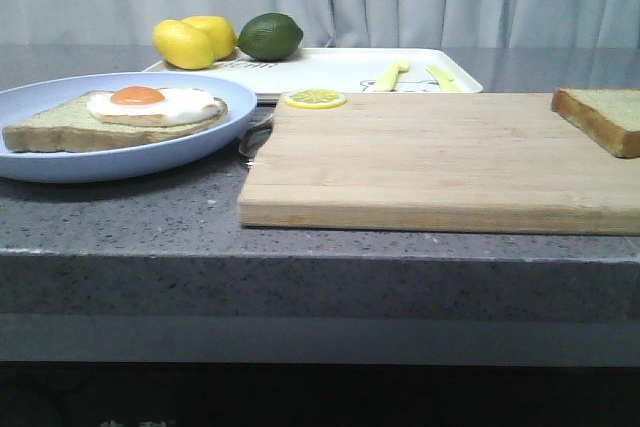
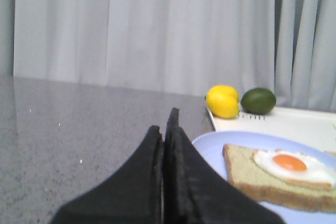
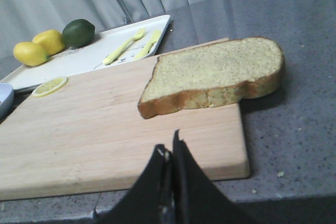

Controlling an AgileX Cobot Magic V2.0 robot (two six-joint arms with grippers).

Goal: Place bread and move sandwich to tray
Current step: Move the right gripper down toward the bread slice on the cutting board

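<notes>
Bread [image 1: 603, 118] on far right corner of wooden cutting board [image 1: 430, 162], partly overhanging edge. Sandwich [image 1: 115, 117]: bread slice with fried egg on blue plate [image 1: 120, 162], left of board, touching nothing else. Tray [image 1: 330, 72] behind board and plate; holds two lemons [image 1: 195, 41], avocado [image 1: 270, 36], yellow fork [image 3: 123, 45] and knife [image 3: 147, 44]. Lemon slice [image 1: 315, 99] at board's back edge. Left gripper [image 2: 165, 129] fingers pressed together, empty, near plate rim. Right gripper [image 3: 170, 150] fingers together, empty, low over board's front edge, short of bread.
</notes>
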